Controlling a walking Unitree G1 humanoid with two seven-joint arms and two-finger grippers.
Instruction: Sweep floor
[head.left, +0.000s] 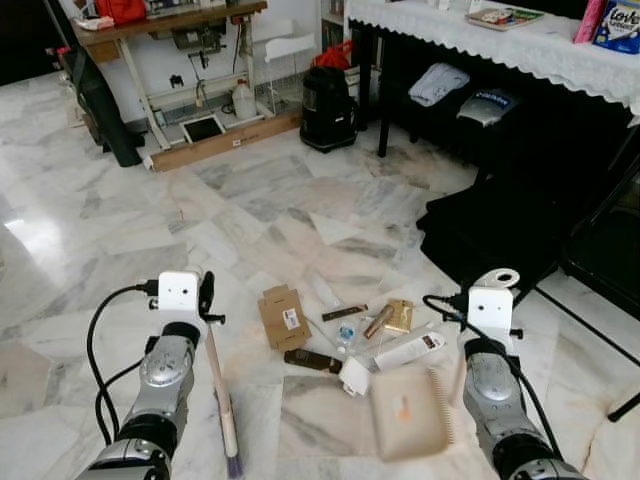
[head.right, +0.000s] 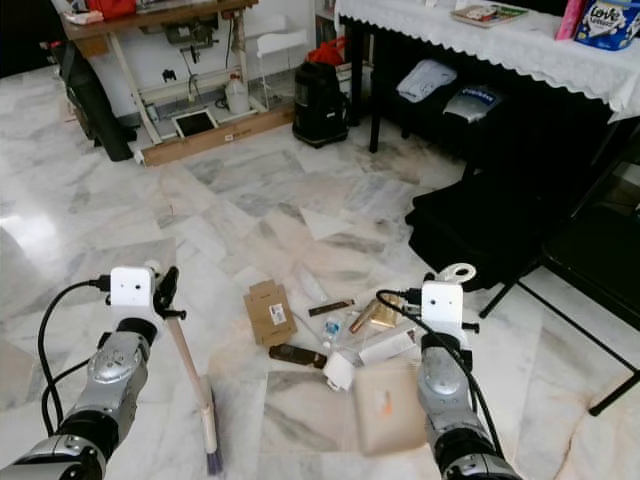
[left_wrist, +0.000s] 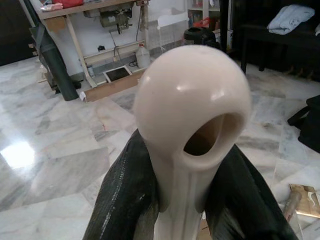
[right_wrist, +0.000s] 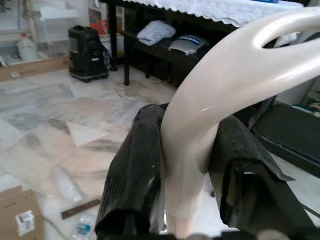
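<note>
The left wrist view shows the left gripper squeezed tight on the cream brush handle, whose round end has a hole. The right wrist view shows the right gripper clamped on the dustpan handle. From the head views, the brush runs long from 12 o'clock down to 6 o'clock, bristles low. The dustpan lies flat at 5 o'clock of the cardboard box and litter on the marble floor.
</note>
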